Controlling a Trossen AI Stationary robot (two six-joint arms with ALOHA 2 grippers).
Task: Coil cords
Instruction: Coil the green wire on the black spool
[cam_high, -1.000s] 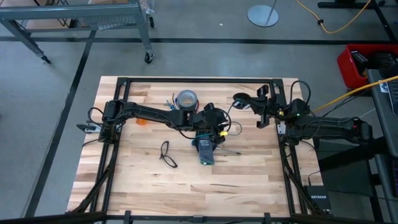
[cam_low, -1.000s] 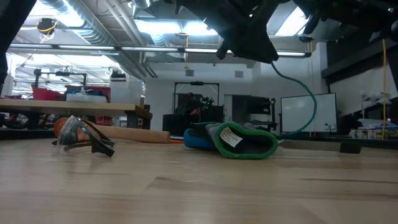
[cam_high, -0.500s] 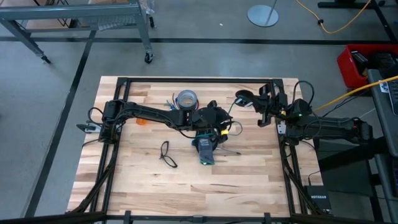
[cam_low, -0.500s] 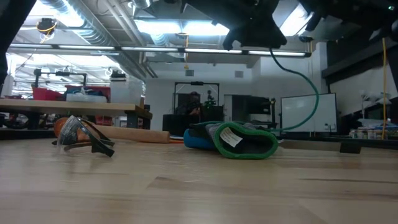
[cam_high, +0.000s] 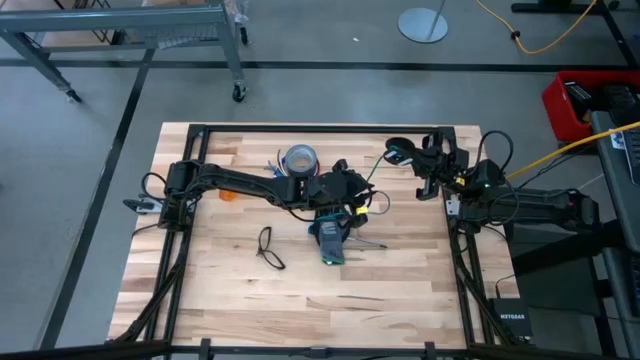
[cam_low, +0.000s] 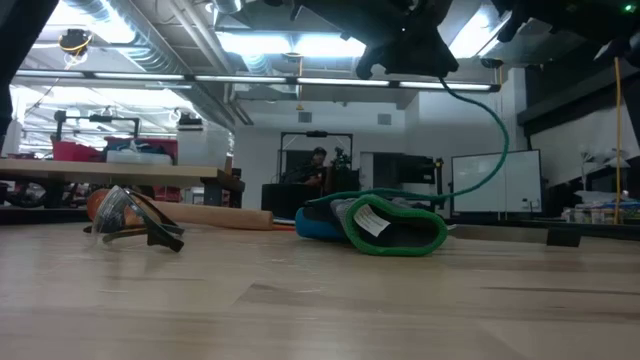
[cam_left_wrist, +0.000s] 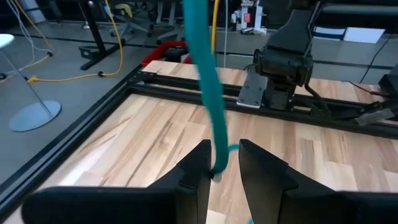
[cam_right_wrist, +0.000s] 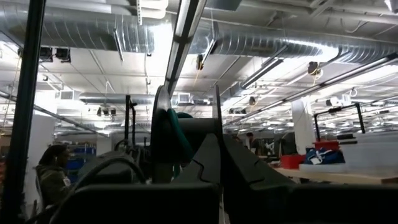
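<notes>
A thin teal cord (cam_left_wrist: 208, 81) runs through the air from my left gripper (cam_high: 362, 192) up to a small round black disc (cam_high: 397, 150), on which part of it is wound (cam_right_wrist: 178, 138). My left gripper hovers above the table's middle, over a glove, and is part open around the cord. My right gripper (cam_high: 410, 156) is at the far right, tipped upward and shut on the disc. In the low view the cord (cam_low: 497, 140) hangs in a slack arc under the left gripper (cam_low: 405, 50). My left gripper has the teal cord (cam_left_wrist: 217, 163) between its two part-open fingers, a single strand, with the fingers lying across it and pointing nearly level toward the table's right side. From there the cord rises clear of the table toward the disc. My right gripper holds the disc by its lower part (cam_right_wrist: 163, 158), fingers pointing upward. The disc stands edge-on above the fingers, clear of the table. The gripper's own body hides the exact place of contact.
A black, blue and green work glove (cam_high: 329, 243) lies under the left gripper. A blue-grey tape roll (cam_high: 299, 158) sits behind the left arm, an orange object (cam_high: 228, 196) near its elbow. A dark-framed loop like folded glasses (cam_high: 268, 247) lies left of centre.
My right gripper has tipped upward and carried the disc a little toward the table's far edge. My left gripper has tipped up slightly while staying part open around the cord, and the hanging cord has swung into a wider arc.
</notes>
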